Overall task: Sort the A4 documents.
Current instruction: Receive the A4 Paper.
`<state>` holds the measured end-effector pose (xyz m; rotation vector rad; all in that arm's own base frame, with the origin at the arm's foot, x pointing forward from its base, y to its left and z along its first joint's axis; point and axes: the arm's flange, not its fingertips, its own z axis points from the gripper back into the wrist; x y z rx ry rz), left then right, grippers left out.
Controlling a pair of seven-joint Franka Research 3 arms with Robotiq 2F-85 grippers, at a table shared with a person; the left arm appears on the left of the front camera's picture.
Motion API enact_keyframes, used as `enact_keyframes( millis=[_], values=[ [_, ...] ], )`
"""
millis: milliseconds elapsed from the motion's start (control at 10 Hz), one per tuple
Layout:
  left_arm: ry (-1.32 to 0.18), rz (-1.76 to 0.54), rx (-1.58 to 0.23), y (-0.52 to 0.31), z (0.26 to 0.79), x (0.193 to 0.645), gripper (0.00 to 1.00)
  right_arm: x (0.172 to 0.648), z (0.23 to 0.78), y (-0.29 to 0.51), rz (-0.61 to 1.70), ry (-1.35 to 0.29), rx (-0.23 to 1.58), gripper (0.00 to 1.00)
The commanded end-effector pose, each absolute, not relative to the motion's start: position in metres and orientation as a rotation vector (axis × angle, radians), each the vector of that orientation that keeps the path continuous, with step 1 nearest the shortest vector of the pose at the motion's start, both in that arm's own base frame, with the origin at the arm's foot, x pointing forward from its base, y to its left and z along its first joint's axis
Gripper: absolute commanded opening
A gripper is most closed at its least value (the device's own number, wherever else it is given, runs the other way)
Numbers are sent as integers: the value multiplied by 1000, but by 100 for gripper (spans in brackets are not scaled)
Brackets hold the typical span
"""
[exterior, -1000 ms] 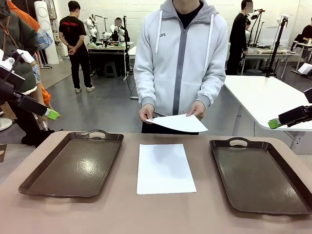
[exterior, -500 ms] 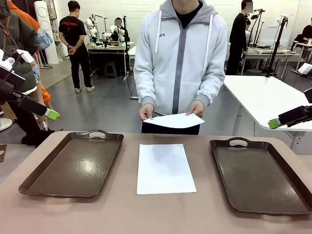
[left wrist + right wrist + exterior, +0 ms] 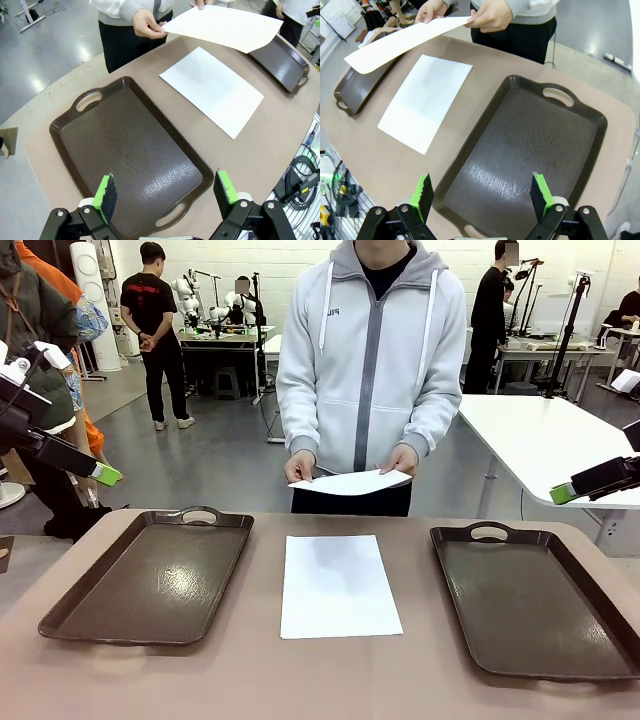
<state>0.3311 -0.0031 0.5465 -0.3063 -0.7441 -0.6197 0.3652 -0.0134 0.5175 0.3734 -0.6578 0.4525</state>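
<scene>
Workshop's tan table [image 3: 330, 680] bears one A4 document [image 3: 338, 585] between two trays [image 3: 150, 580] [image 3: 535, 605]; left gripper [image 3: 165, 187] and right gripper [image 3: 482, 192] gape.

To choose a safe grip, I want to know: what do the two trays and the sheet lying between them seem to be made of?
The left tray and right tray: probably moulded plastic, dark brown, glossy; light glints off a grained floor. The sheet: thin matt white paper, lying flat, no shine.
</scene>
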Motion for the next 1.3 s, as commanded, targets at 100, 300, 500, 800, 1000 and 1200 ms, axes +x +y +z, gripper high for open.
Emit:
enact_keyframes(
  millis=[100, 300, 500, 800, 1000, 1200],
  values=[
    [-748, -618, -308, -2, 547, 331, 100, 366, 517, -14, 456, -660, 392, 100],
    [-748, -618, -308, -2, 547, 331, 100, 366, 517, -14, 456, -660, 392, 100],
    [-748, -618, -308, -2, 547, 331, 100, 366, 517, -14, 456, -660, 392, 100],
    [-748, -618, -308, -2, 547, 331, 100, 366, 517, -14, 456, -660, 392, 100],
    [-748, -618, -308, -2, 547, 331, 100, 366, 517, -14, 456, -660, 392, 100],
    [-748, -618, -308, -2, 547, 331, 100, 366, 517, -14, 456, -660, 392, 100]
  ],
)
